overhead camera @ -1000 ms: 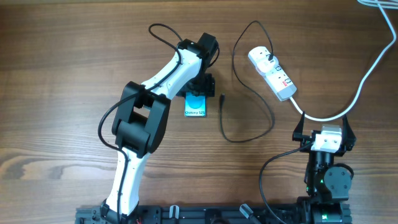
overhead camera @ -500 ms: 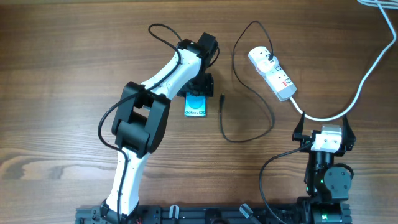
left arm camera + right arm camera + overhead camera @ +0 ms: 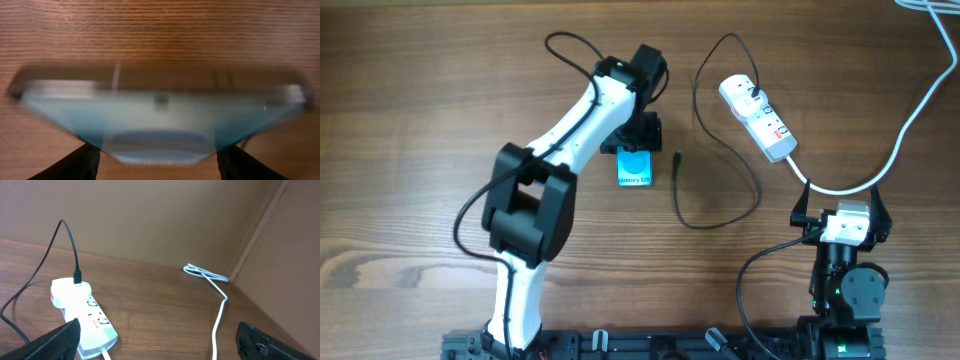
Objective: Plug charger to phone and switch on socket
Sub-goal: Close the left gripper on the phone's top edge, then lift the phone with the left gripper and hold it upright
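Cyan phone (image 3: 634, 168) with white text band, white socket (image 3: 758, 118) red switches, black charger (image 3: 676, 178), brown wood-grain table (image 3: 400, 120)

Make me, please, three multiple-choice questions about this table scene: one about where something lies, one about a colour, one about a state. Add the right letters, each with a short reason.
1. Where does the free tip of the charger lie, relative to the phone?
A. inside the phone's port
B. on the table beside the phone, not touching it
C. under the phone

2. What colour is the phone's screen?
A. red
B. yellow
C. cyan

3. In what state is the right pincer?
A. open and empty
B. shut on the charger
C. shut on the phone

Answers:
1 B: the overhead view shows bare wood between the tip and the phone.
2 C: the screen shows bright cyan from overhead.
3 A: its wrist view shows the fingers far apart, with nothing held between them.
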